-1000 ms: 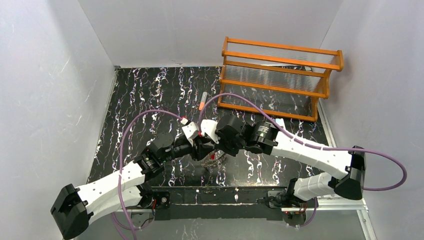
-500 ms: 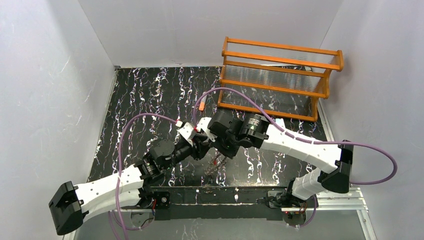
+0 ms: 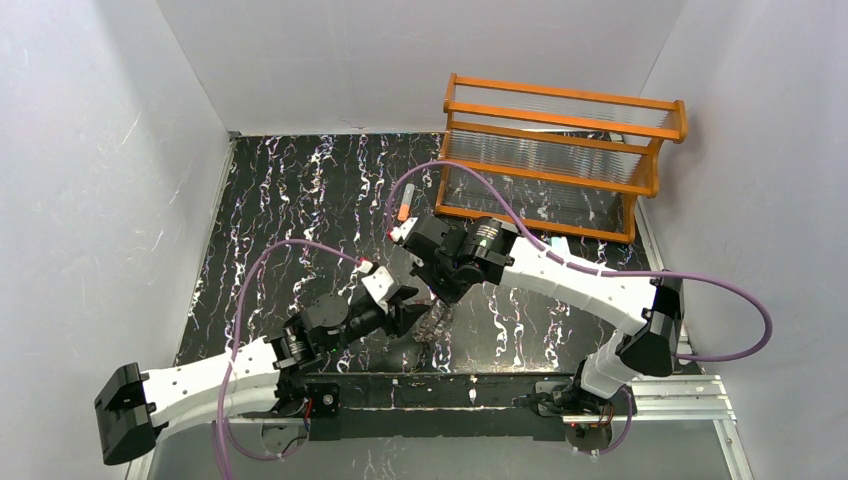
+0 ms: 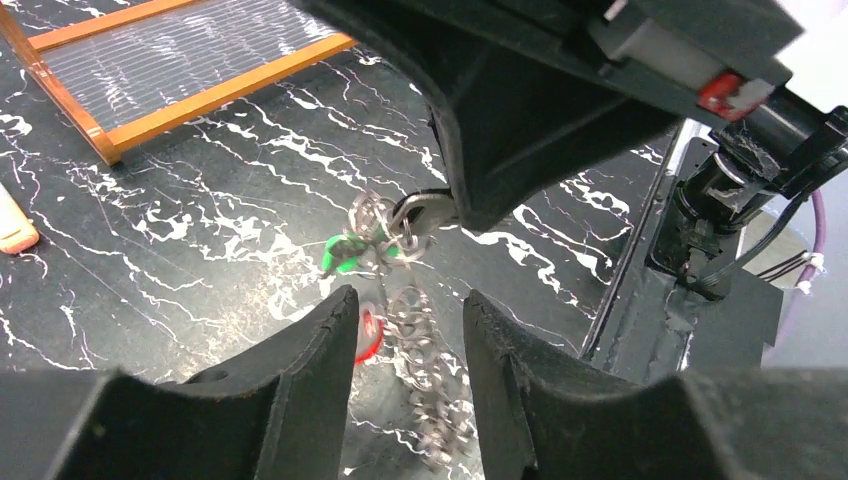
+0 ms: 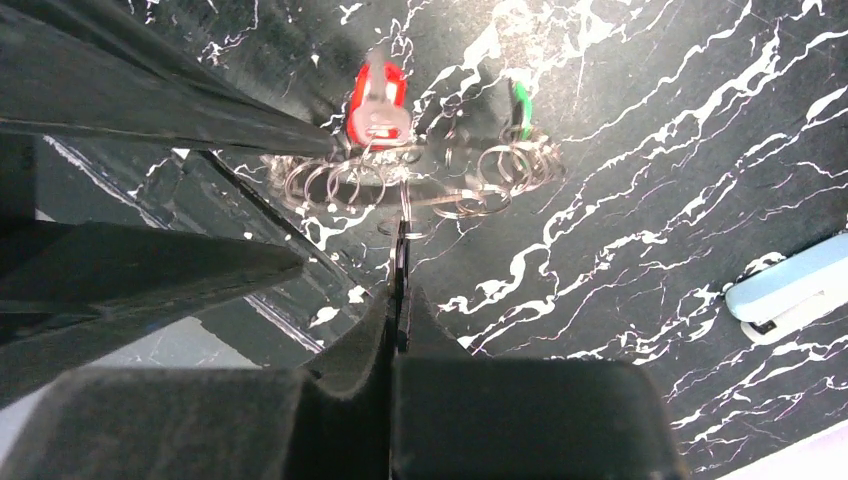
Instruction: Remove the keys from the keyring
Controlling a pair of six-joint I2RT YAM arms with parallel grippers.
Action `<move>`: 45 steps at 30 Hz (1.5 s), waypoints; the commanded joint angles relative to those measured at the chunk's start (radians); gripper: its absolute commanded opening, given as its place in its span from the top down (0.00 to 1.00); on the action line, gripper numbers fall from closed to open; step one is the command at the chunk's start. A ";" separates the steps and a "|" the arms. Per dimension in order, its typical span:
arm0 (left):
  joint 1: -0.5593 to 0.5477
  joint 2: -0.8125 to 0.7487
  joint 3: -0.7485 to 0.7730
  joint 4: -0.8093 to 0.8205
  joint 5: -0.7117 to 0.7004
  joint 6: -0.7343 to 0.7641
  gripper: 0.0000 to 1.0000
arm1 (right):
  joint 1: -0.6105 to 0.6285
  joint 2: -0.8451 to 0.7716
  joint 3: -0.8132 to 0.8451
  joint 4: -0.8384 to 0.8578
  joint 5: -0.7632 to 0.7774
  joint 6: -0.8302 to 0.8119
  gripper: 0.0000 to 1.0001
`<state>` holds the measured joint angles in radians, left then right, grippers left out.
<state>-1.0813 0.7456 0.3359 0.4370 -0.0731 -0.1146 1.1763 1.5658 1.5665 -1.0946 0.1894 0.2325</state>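
Overhead, the keyring (image 3: 431, 323) is just a blur between the arms, near the table's (image 3: 300, 200) front edge. Both wrist views show the right gripper (image 5: 398, 285) pinched shut on one loop, with the red key (image 5: 377, 100) and green key (image 5: 520, 100) attached. The left wrist view shows the left gripper (image 4: 408, 305) open, its fingers on either side of the dangling rings.

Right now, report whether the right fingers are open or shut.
Shut. In the right wrist view the right fingers press together with no gap, pinching a small loop of the keyring.
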 commanded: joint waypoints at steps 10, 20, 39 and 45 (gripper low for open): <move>-0.003 0.073 0.014 -0.028 0.040 0.058 0.57 | -0.027 -0.021 -0.006 0.057 0.012 0.045 0.99; -0.005 0.115 0.039 -0.079 -0.153 0.110 0.58 | -0.028 -0.036 -0.019 0.038 -0.025 0.051 0.99; -0.005 0.080 -0.010 0.065 -0.063 0.157 0.56 | -0.035 0.013 0.029 -0.007 -0.054 0.064 0.99; -0.005 0.076 -0.032 0.139 0.048 0.155 0.55 | -0.040 0.031 0.045 -0.013 -0.057 0.068 0.99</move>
<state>-1.0821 0.8310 0.3290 0.4908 -0.1188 0.0319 1.1442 1.5841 1.5585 -1.0996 0.1425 0.2848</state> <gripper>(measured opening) 0.444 0.035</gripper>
